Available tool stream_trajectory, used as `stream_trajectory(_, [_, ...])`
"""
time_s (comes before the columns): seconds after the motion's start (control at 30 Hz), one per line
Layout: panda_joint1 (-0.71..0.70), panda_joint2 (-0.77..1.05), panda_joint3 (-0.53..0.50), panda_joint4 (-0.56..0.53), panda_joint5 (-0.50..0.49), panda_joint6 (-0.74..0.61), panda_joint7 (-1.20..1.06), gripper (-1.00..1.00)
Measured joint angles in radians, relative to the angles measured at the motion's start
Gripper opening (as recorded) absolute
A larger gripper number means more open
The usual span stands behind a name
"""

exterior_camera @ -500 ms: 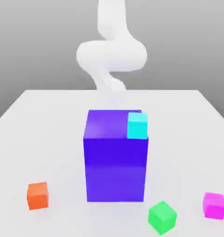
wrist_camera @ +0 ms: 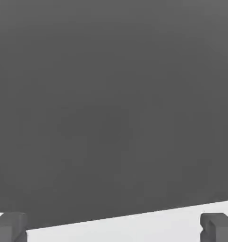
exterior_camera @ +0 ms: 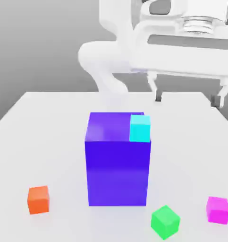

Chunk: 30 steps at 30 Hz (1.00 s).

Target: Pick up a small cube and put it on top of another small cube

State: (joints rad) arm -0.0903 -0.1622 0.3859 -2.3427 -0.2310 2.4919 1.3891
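White tabletop [exterior_camera: 49, 123] against a plain grey backdrop. Gripper [exterior_camera: 189, 98] hung high over the far right side, jaws spread wide, holding nothing.

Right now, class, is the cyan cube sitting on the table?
No, the cyan cube rests on top of the big blue-purple block, at its corner.

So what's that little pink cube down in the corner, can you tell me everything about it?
The small cube is a plain, bright magenta-pink block with flat, unmarked faces, a lighter top and a matte, plastic-like look. It sits flat on the white table, near the front edge at the exterior view's right, turned slightly so two side faces show. Nothing touches it but the table: the green cube lies apart from it toward the exterior view's left, and the open pincer hangs well above it.
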Motion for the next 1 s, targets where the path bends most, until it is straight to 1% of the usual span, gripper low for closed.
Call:
stream_trajectory(0.1, [0.025, 0.112, 0.033, -0.007, -0.054, 0.030, 0.111, 0.00])
stream_trajectory(0.23, [0.083, 0.255, 0.045, -0.016, -0.107, 0.074, 0.244, 0.00])
stream_trajectory(0.33, [0.122, 0.356, 0.050, -0.025, -0.122, 0.111, 0.327, 0.00])
stream_trajectory(0.47, [0.180, 0.482, 0.063, -0.038, -0.111, 0.170, 0.413, 0.00])
stream_trajectory(0.53, [0.216, 0.551, 0.031, -0.026, -0.147, 0.214, 0.456, 0.00])
stream_trajectory(0.6, [0.262, 0.623, -0.024, -0.009, -0.199, 0.265, 0.499, 0.00])
stream_trajectory(0.63, [0.284, 0.655, -0.050, 0.000, -0.222, 0.288, 0.517, -1.00])
stream_trajectory(0.87, [0.288, 0.660, -0.054, 0.001, -0.226, 0.294, 0.520, -1.00])
stream_trajectory(1.0, [0.227, 0.535, 0.029, -0.034, -0.116, 0.209, 0.439, -1.00])
